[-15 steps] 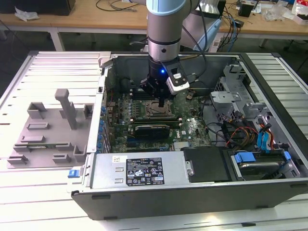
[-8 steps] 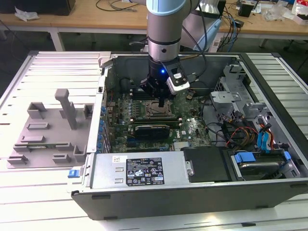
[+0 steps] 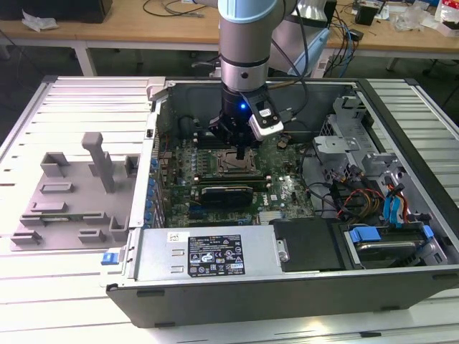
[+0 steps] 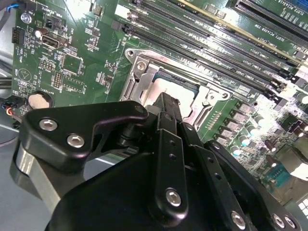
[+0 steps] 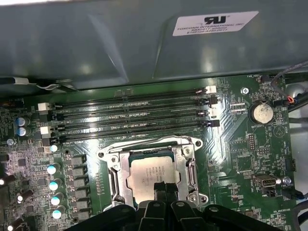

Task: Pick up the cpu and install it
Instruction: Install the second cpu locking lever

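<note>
Installing step: cpu [image 5: 150,174] seated inside the socket frame [image 5: 113,174], gripper [image 5: 163,188] poised just above it, jaws shut on nothing, clean vertical clearance needed.

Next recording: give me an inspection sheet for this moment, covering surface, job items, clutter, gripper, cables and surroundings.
Surface: ribbed metal table carrying an open computer case.
Job's things: cpu lies in the motherboard socket, metal frame around it.
Clutter: grey fixture blocks at the exterior view's left, outside the case.
Gripper: gripper directly over the socket, fingertips at the cpu's edge in both wrist views; shut, holding nothing.
Cables: coloured bundle inside the case by the drive bays.
Surroundings: wooden benches behind, with loose cables.
</note>
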Robot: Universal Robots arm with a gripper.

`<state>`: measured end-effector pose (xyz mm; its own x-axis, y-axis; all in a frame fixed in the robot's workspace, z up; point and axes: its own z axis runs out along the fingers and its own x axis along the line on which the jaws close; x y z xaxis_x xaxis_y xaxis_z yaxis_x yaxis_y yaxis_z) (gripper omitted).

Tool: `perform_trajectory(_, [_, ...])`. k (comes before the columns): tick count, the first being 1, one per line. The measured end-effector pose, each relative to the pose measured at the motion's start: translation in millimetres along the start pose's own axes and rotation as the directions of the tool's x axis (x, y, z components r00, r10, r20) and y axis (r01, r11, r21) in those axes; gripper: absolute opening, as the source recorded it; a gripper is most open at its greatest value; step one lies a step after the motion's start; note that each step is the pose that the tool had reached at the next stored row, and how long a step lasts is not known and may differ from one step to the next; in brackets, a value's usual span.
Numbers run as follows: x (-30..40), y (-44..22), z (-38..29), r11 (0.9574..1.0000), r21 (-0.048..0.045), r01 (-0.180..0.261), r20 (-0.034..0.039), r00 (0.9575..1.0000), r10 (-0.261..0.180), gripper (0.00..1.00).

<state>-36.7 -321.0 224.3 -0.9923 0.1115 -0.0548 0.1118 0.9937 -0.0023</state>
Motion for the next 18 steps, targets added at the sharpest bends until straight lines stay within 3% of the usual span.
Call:
perform_trajectory(9, [0.1,-0.3,0.0,0.9999,-0.0007,0.013,0.0,0.9999,-0.013,0.11])
perform_trajectory(13, [-0.3,-5.3,0.1,0.9999,-0.0007,0.013,0.0001,0.9999,-0.013,0.11])
perform_trajectory(18, [-1.5,-6.3,-18.7,0.9999,-0.001,0.013,0.0,0.9999,-0.013,0.11])
